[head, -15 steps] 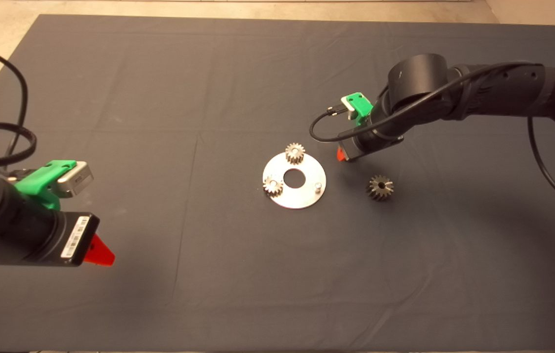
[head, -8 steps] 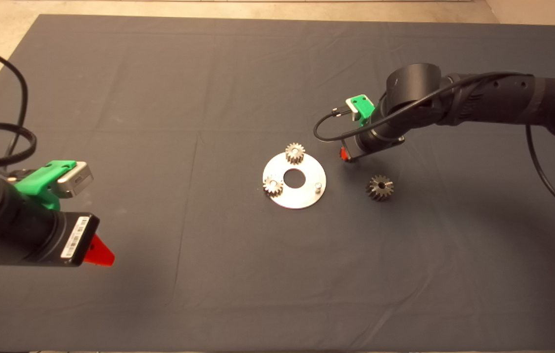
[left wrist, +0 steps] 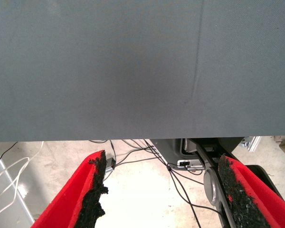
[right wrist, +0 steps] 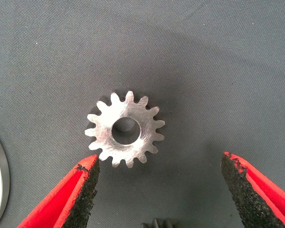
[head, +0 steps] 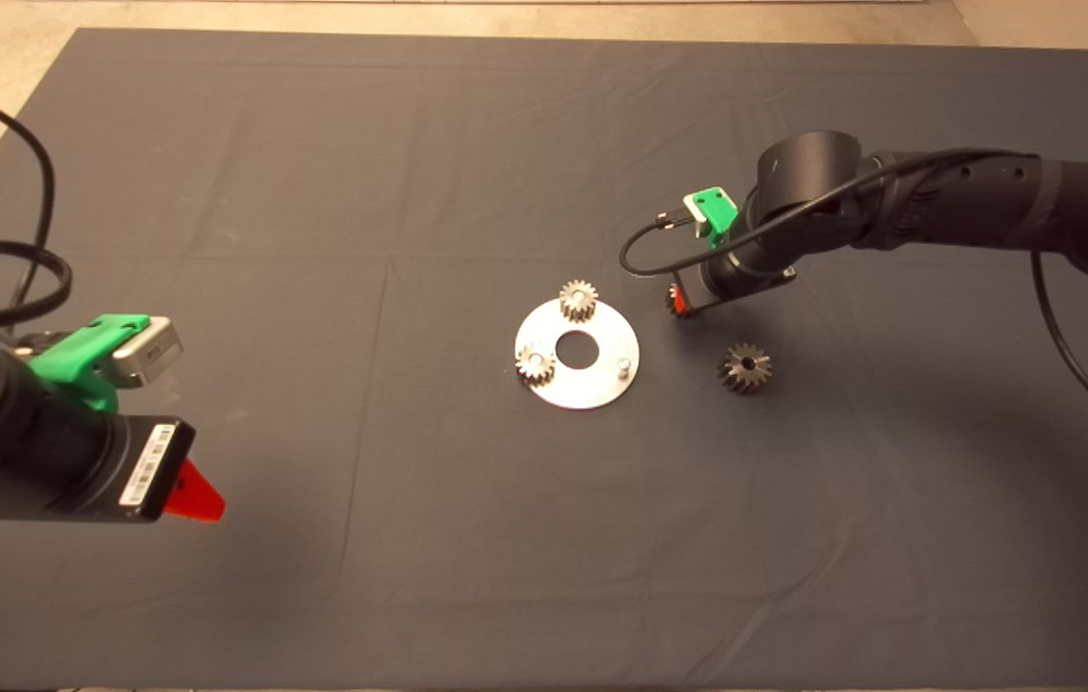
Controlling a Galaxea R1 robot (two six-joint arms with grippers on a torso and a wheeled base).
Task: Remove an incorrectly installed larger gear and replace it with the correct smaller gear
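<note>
Right of round plate [head: 592, 387], larger gear [head: 745, 368] lies loose on mat [head: 409, 192], already off; one peg [head: 622, 365] bare. I hold right gripper [right wrist: 159, 192] poised over smaller gear [right wrist: 125, 130], fingers spread wide, nothing gripped; gear flat on mat between plate and larger gear, probably hidden under gripper in head view. Step: pickup of replacement. Next: descend, straddle gear, close. Left gripper [left wrist: 161, 192] parked at mat's near left edge, fingers apart, empty.

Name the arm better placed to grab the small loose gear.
Right. Its claw hangs open directly over the small gear lying flat on the mat, beside the plate. The left claw waits open at the mat's near left edge, far away.
</note>
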